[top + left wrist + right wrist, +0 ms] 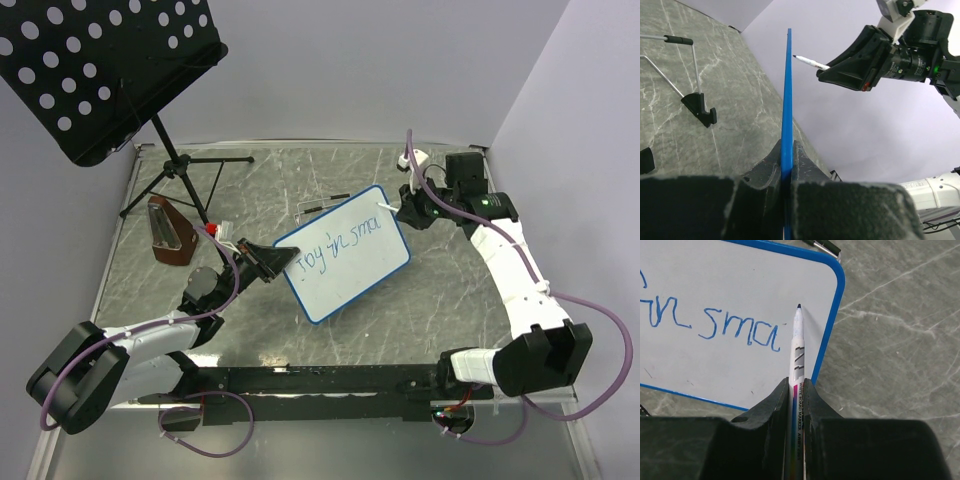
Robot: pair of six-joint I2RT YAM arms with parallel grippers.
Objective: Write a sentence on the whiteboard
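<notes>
The left claw (786,150) clamps the whiteboard (345,255), the right claw (797,385) grips the marker (797,347), and the sentence (335,238) stands unfinished at "sma".

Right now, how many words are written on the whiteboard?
3, in one line on the whiteboard: "Toy" at the left end, "in" in the middle, and an unfinished "sma" beside the tip of the marker held by the right gripper.

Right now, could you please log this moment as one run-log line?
left gripper: shut on whiteboard edge | right gripper: shut on marker | marker tip: by whiteboard after "sma", contact unclear | sentence: unfinished
</notes>
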